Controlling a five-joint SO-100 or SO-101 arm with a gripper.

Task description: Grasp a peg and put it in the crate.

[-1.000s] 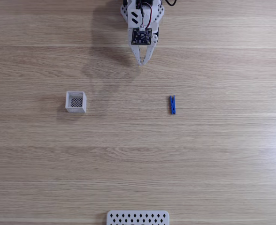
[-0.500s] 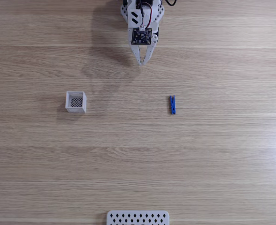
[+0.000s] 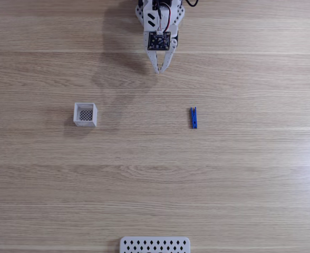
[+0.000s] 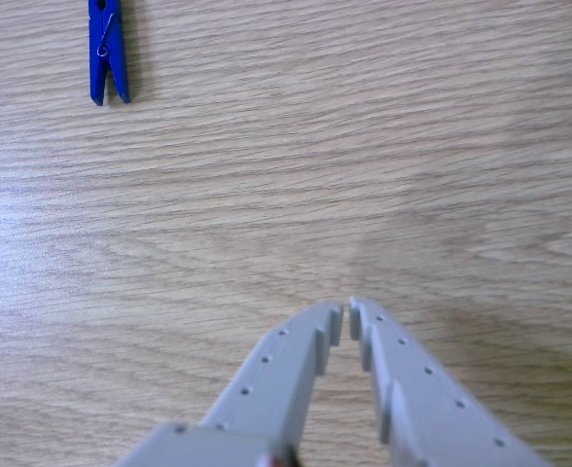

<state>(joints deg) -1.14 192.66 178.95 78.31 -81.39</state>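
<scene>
In the fixed view the peg lies below-right of the closed claw.

Bright-blue peg at three o'clock; white crate, dark mesh bottom, at nine; white diamond-holed plate at six; light wood-grain table.

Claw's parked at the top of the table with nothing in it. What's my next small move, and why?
Probably swing the claw toward the blue peg and open it on the way. Its tips sit nearly together, holding nothing, and the peg lies flat on bare wood, below and right of the claw in the fixed view. The crate waits off to the left.
</scene>
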